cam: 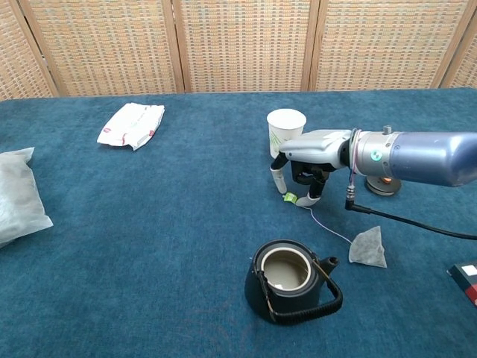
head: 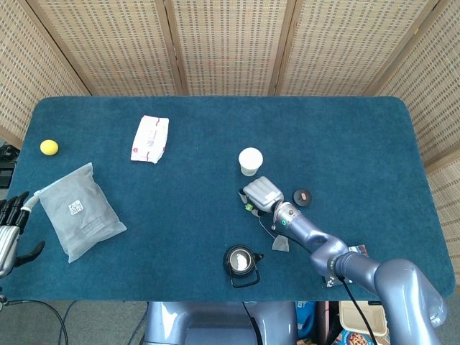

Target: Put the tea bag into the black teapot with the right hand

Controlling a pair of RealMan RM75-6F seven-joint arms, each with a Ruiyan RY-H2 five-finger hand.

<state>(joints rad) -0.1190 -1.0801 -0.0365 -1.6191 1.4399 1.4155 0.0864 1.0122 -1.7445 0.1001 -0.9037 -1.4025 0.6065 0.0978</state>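
- The right robot hand point(cam: 298, 173) is held low over the table point(cam: 149, 224), fingertips point(cam: 277, 177) pointed down around the green tag point(cam: 290, 198); whether the tag is actually pinched can't be told.
- The tea bag point(cam: 369, 247) is seen lying flat on the table, just right of the black teapot point(cam: 287, 280), lid off.
- A paper cup point(cam: 285, 128) is parked right behind the hand.
- The left robot hand point(head: 11, 230) is left idle at the table's edge, nothing held, fingers apart.

Bright, even light falls on the blue table point(head: 215, 144); both views sharp, shadows soft, a faint sheen on the right arm point(cam: 425, 156)
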